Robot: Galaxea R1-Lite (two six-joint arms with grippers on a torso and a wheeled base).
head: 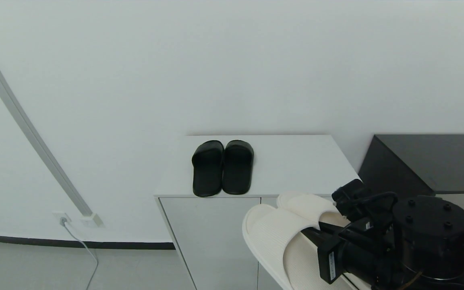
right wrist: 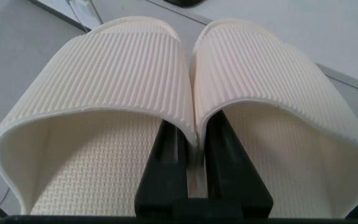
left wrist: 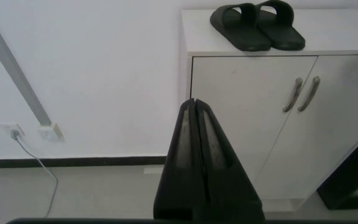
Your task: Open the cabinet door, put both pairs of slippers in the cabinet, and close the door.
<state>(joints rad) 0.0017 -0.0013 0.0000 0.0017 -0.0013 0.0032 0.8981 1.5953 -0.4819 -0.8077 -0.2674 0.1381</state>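
Note:
A pair of black slippers (head: 222,167) (left wrist: 258,25) lies side by side on top of the white cabinet (head: 296,161) (left wrist: 204,37). Both cabinet doors (left wrist: 247,118) are closed, with two metal handles (left wrist: 302,94) at the centre seam. My right gripper (head: 314,233) (right wrist: 191,155) is shut on the pair of white slippers (head: 274,235) (right wrist: 185,81), one finger inside each, pinching their inner walls together. It holds them in the air in front of the cabinet's right part. My left gripper (left wrist: 194,102) is shut and empty, low and left of the cabinet front.
A dark piece of furniture (head: 429,161) stands right of the cabinet. On the wall to the left are a slanted grey strip (head: 22,121), a socket (head: 62,219) and a hanging cable (head: 87,251). Grey floor (left wrist: 73,193) lies before the cabinet.

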